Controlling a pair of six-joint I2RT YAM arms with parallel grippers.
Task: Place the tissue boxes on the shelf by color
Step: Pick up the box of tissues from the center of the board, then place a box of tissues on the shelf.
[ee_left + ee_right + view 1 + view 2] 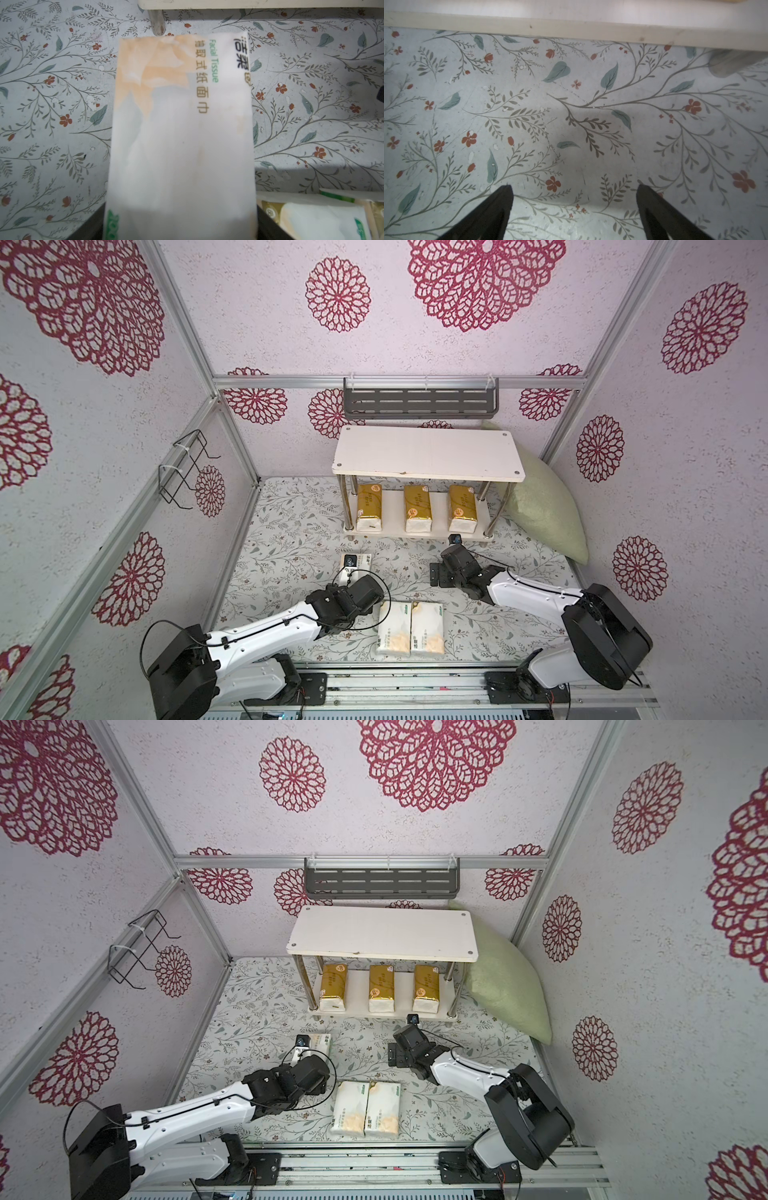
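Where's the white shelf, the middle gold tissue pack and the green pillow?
shelf (428,452): in a top view, bare middle of its upper board.
middle gold tissue pack (417,502): in a top view, its shiny top face.
green pillow (540,506): in a top view, middle of its cover.

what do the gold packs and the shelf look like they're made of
Gold packs: thin glossy film with a metallic look, probably plastic; it glints and creases softly.
Shelf boards: matte white laminated board, most likely; a small chip shows on the top board's front edge.
Posts: polished metal, shiny like chrome.
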